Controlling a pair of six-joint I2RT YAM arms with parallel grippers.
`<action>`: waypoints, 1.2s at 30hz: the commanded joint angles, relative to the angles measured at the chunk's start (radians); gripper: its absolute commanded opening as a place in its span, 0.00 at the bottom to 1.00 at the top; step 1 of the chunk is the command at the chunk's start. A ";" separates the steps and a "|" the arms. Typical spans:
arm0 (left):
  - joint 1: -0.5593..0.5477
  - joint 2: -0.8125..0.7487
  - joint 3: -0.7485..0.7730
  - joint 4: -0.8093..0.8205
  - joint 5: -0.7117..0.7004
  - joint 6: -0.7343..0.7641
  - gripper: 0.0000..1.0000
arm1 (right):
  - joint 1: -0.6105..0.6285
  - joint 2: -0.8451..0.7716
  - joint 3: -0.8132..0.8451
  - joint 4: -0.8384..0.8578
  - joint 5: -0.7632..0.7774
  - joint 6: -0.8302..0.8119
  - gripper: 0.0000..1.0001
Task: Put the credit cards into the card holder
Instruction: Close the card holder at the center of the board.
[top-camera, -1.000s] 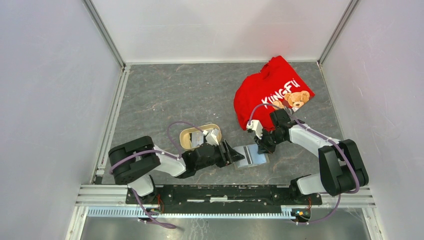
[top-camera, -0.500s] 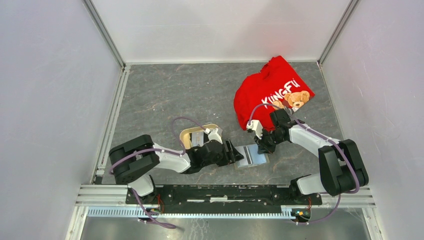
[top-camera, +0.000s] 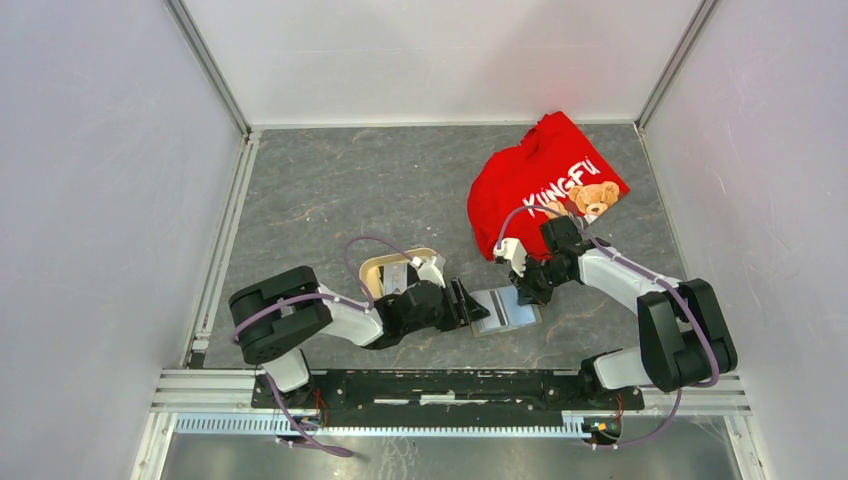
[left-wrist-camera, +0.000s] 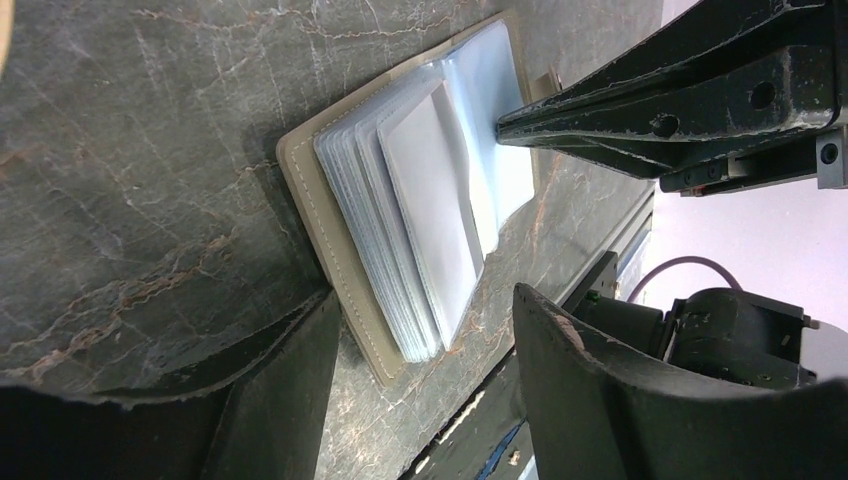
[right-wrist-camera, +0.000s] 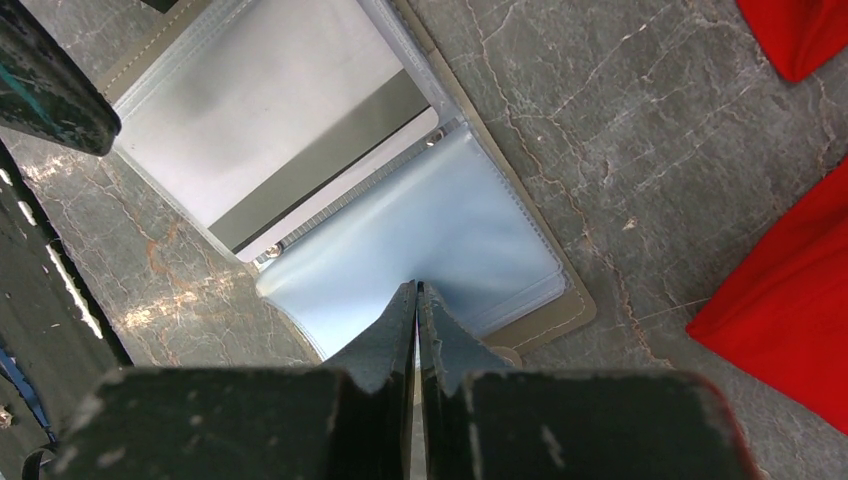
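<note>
**Card holder:** The card holder (top-camera: 505, 312) lies opened flat on the grey veined table (top-camera: 350, 190), near centre, between the two grippers. Its long axis runs left to right, with the right end slightly farther, and its spine lies crosswise.

**Materials:** The left wrist view shows a stitched beige-grey cover and a fanned stack of clear, glossy sleeves.

**Credit card:** The right wrist view shows a credit card (right-wrist-camera: 290, 130). It is pale with a dark stripe and sits in the left page, the stripe running alongside the spine.

**Left gripper:** The left gripper (top-camera: 468, 305) sits low at the holder's left end, jaws spread wide and empty.

**Right gripper:** The right gripper (top-camera: 522, 292) has its jaws closed together, tips pressed on the bluish right page. Whether a sleeve is pinched cannot be told.

**Other items:** A beige oval tray (top-camera: 372, 262) lies just beyond the left arm, its contents too small to identify. A crumpled red shirt (top-camera: 548, 190) lies far right.
</note>
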 joint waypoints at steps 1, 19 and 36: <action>-0.003 0.009 0.001 0.209 0.022 0.003 0.68 | 0.009 0.041 -0.032 0.017 0.109 -0.031 0.08; 0.011 0.087 0.145 -0.012 -0.031 0.054 0.53 | -0.028 -0.136 -0.028 0.021 -0.019 -0.047 0.14; 0.025 0.136 0.197 0.036 -0.009 0.100 0.40 | -0.066 -0.064 -0.015 0.009 -0.063 -0.036 0.11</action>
